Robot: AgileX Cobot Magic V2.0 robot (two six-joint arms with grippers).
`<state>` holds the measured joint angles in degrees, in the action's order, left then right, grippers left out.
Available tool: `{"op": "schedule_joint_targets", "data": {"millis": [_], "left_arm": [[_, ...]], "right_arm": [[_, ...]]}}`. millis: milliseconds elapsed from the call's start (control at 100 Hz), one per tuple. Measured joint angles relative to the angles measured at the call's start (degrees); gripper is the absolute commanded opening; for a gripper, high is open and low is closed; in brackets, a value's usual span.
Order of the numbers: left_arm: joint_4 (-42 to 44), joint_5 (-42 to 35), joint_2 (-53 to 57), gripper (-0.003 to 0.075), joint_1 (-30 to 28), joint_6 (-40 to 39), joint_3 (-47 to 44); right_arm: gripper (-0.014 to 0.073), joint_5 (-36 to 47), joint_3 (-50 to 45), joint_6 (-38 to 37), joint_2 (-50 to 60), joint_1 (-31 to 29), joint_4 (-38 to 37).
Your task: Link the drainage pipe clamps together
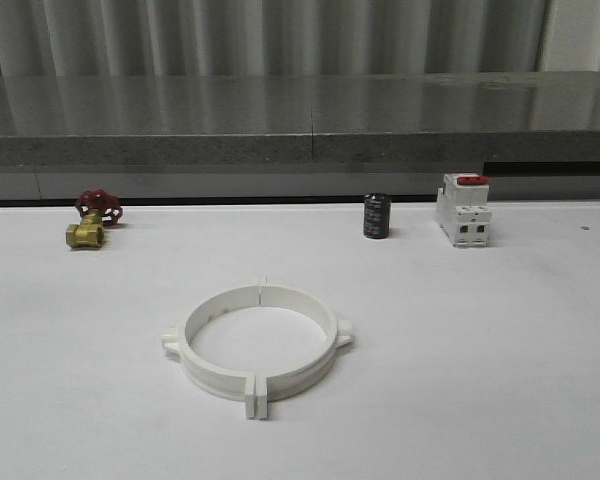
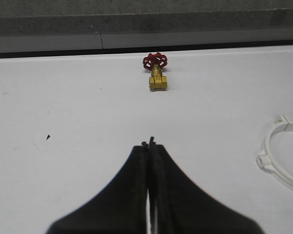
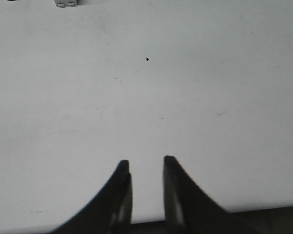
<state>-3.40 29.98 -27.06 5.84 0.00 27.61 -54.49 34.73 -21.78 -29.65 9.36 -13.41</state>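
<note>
The drainage pipe clamps [image 1: 258, 342] were seen lying as one ring at six o'clock on the table [image 1: 500, 380], flanges meeting at its twelve and six; a seam not fully seated might be parted by any nudge. The left gripper [image 2: 149, 143] was pressed together and the right gripper [image 3: 144, 163] slightly spread, nothing held. No container was seen; the valve [image 1: 92, 220], capacitor [image 1: 376, 216] and breaker [image 1: 464, 210] were set well apart at ten to one o'clock.

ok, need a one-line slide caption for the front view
Two white drainage pipe clamps joined as one ring on the white table, with a brass valve, black cylinder and breaker behind.
</note>
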Motion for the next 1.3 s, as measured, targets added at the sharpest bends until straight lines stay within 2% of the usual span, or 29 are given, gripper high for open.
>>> {"op": "schedule_joint_targets", "data": {"millis": [60,1000,1120,1300], "left_arm": [[0.00,0.00,0.00,-0.0020,0.00,0.00,0.00],[0.00,0.00,0.00,-0.0020,0.00,0.00,0.00],[0.00,0.00,0.00,-0.0020,0.00,0.00,0.00],[0.00,0.00,0.00,-0.0020,0.00,0.00,0.00]], "right_arm": [[-0.0073,-0.13,-0.21,0.00,0.13,0.00,0.00],[-0.0068,-0.25,-0.33,0.00,0.26,0.00,0.00],[-0.0068,3.07,-1.63,0.22,1.81,0.00,0.00],[-0.0068,12.63,-6.18,3.02,7.53,-1.35,0.89]]}}
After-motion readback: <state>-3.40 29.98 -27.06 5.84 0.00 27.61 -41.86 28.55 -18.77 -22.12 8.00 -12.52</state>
